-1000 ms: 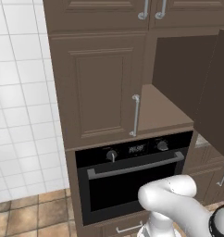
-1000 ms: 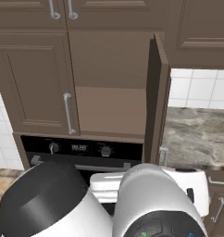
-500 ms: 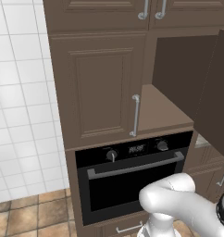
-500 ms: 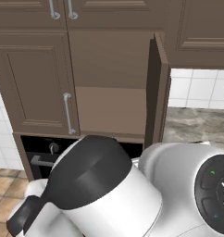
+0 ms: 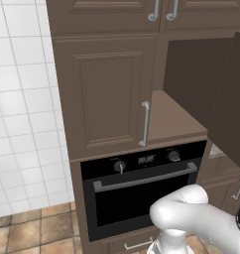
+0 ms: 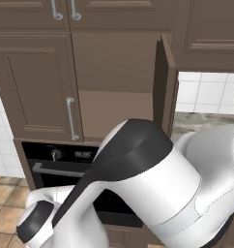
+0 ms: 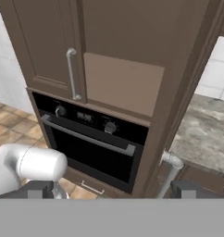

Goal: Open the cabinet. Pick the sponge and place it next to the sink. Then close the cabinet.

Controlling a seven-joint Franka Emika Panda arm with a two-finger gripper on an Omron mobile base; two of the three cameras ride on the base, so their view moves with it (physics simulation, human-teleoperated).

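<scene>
The cabinet [image 5: 107, 89] stands above the black oven, its left door shut and its right door [image 5: 236, 99] swung open. In the hand view the plain brown shelf [image 7: 123, 83] inside lies bare, with the open right door [image 7: 190, 83] edge-on beside it. The sponge is out of view, and so is the sink. My gripper [image 7: 114, 190] hangs back from the cabinet above oven height. It is open, its fingertips [image 7: 40, 190] far apart and nothing between them. In the right base view my arm [image 6: 138, 174] covers the lower cabinet front.
A black oven [image 5: 142, 183] with a long bar handle sits under the cabinet. White tiled wall [image 5: 23, 124] lies to the left, a grey stone counter [image 7: 206, 134] to the right. More brown doors [image 6: 65, 14] run above.
My arm has swung up and across in the right base view, and its dark elbow now stands in front of the oven. The cabinet doors have not moved.
</scene>
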